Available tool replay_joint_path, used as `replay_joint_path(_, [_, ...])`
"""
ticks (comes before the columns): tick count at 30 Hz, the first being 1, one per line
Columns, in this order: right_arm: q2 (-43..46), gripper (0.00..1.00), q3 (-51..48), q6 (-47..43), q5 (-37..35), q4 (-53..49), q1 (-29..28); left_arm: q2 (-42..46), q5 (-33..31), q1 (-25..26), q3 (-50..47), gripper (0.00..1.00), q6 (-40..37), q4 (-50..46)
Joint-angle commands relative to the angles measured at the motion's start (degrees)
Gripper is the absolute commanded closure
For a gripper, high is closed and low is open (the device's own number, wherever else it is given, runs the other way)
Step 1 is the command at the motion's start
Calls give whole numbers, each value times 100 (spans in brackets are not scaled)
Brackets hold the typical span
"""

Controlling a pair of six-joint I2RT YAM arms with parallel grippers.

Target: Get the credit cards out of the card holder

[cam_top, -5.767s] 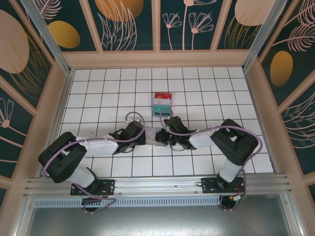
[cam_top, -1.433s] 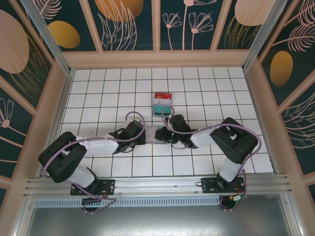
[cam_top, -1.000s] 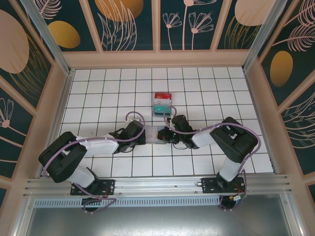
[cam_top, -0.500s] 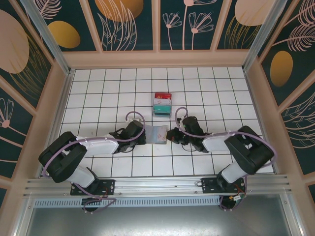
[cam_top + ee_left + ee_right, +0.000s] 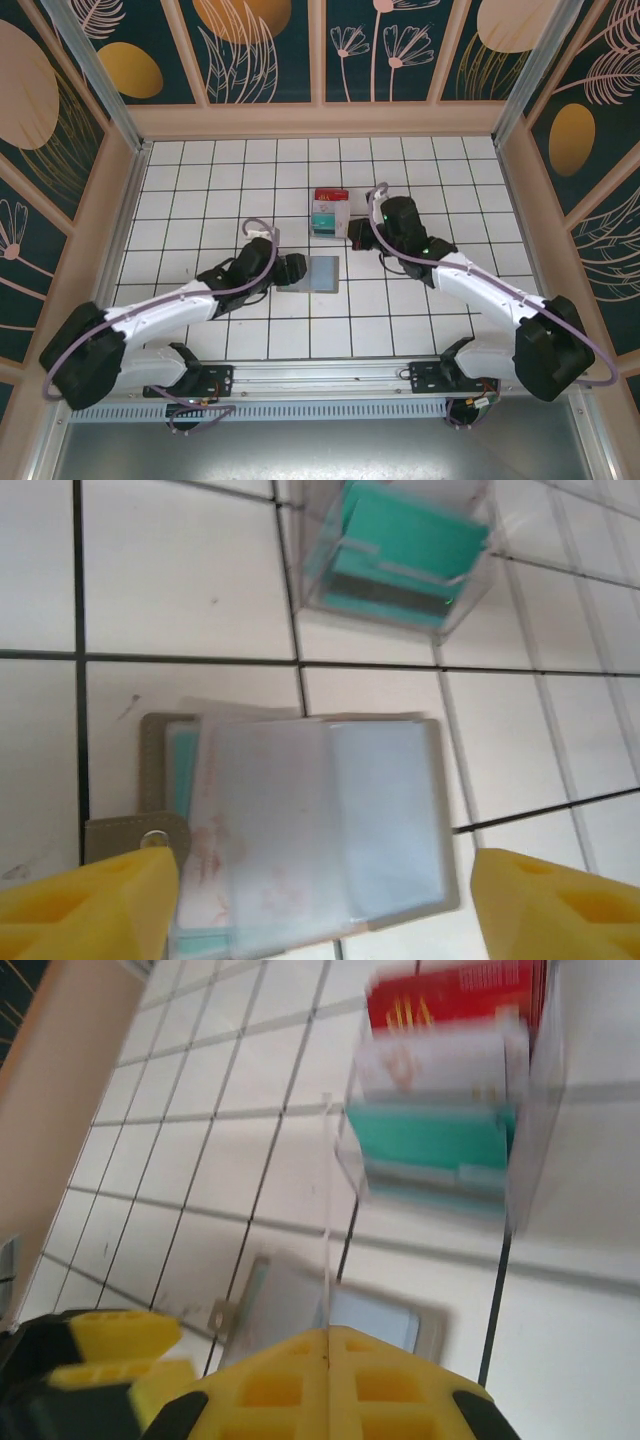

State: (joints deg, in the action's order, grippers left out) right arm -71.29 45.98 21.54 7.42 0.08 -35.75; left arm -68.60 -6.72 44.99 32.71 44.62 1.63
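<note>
Plainly the job is only partway done. The card holder (image 5: 316, 272) lies open and flat on the tiled floor (image 5: 200, 200), just on the near side of the clear box (image 5: 330, 212) of red, white and teal cards. The left wrist view shows cards (image 5: 215, 870) tucked under the holder's pale panel. The left gripper (image 5: 296, 270) is rising above the holder's left part, its jaws spread wide and grasping nothing. The right gripper (image 5: 357, 232) hovers beside the box on an outstretched arm, its jaws pressed together. A thin pale line (image 5: 326, 1220) rises from their seam. It may be a card seen edge-on, but I cannot tell. The next move, I judge, is to reach over the box and let go, while the left gripper draws back from the holder.
</note>
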Motion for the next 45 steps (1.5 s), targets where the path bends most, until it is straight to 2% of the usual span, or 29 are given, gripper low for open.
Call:
replay_joint_path(1, [-96,100,489,-1549,-569,-379,-125,540,-208,-26,-289,6,-76,42])
replay_joint_path(3, [-415,100,886,-2163,-644,-607,-181,865,-359,-33,-471,1,-98,48])
replay_joint_path(5, [-852,100,1383,-2747,-924,-1035,-253,1230,-453,-30,-622,1,-137,48])
replay_joint_path(7, [-1361,100,1998,-3278,-1428,-1515,-398,1651,-566,-27,-817,2,-146,72])
replay_joint_path(11, [-2119,100,2624,-4045,-2224,-1905,-645,2408,-908,-26,-1137,1,-67,104])
replay_joint_path(16, [-2359,100,2732,-4817,-2375,-1732,-747,3250,-1440,-27,-1463,2,130,46])
replay_joint_path(19, [-2328,100,2436,-5625,-2654,-1326,-850,3555,-1513,-31,-1569,2,65,-4])
replay_joint_path(23, [-2369,100,2222,-6379,-2731,-1121,-916,3549,-1399,-27,-1618,2,3,4])
replay_joint_path(34, [-2888,100,2298,-6782,-3019,-1006,-903,3436,-1352,-28,-1610,2,-5,-110])
replay_joint_path(45, [-3502,100,2590,-6638,-3266,-1045,-877,3608,-1379,-26,-1704,1,23,-209])
